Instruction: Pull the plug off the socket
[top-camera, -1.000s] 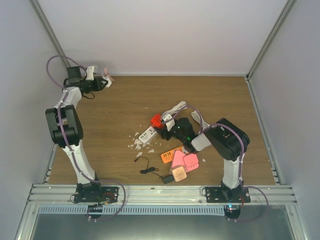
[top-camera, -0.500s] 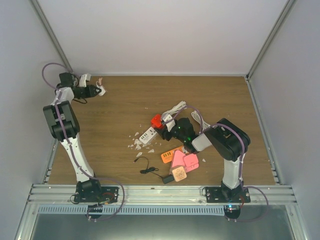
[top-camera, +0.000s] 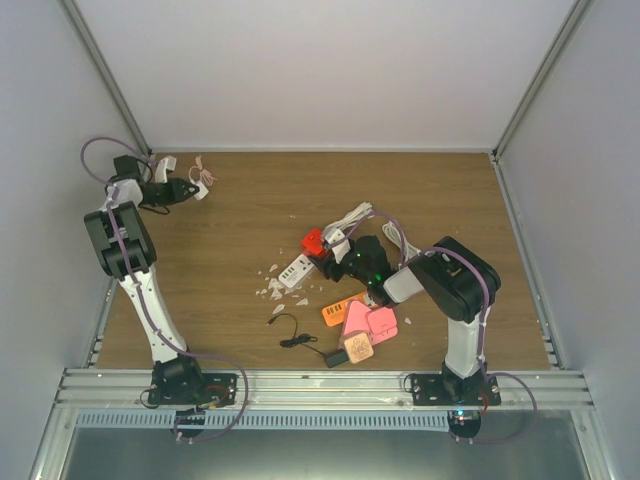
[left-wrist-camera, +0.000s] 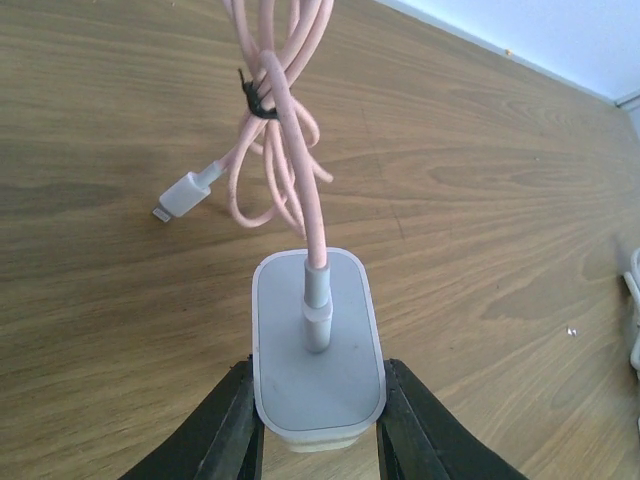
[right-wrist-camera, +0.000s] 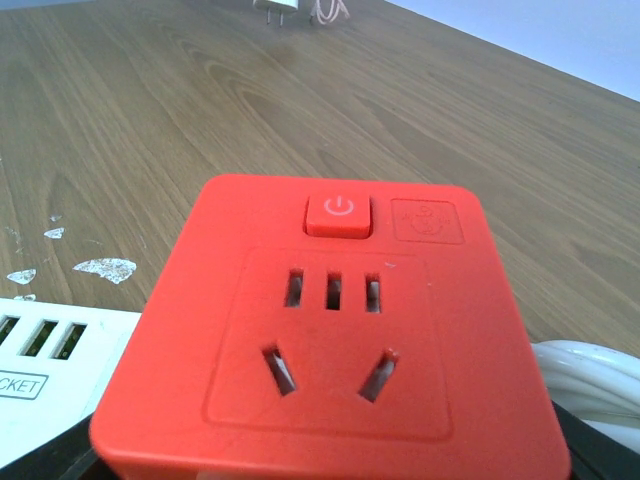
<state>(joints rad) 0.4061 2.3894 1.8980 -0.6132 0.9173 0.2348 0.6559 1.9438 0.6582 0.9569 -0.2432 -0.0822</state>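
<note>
The white plug sits between the fingers of my left gripper, which is shut on its sides. A bundled pink cable runs out of its face and lies on the wood. In the top view the left gripper is at the far left corner with the plug. My right gripper is shut on the red socket at the table's middle. In the right wrist view the socket shows empty slots; its jaws are mostly hidden beneath it.
A white power strip lies left of the socket, with white scraps beside it. A coiled white cord lies behind. An orange power strip, pink pieces, a wooden block and a black adapter cable lie in front.
My left arm has come down near the far left corner with the plug in its jaws, turning the wrist downward. The right arm and the red socket have not moved.
</note>
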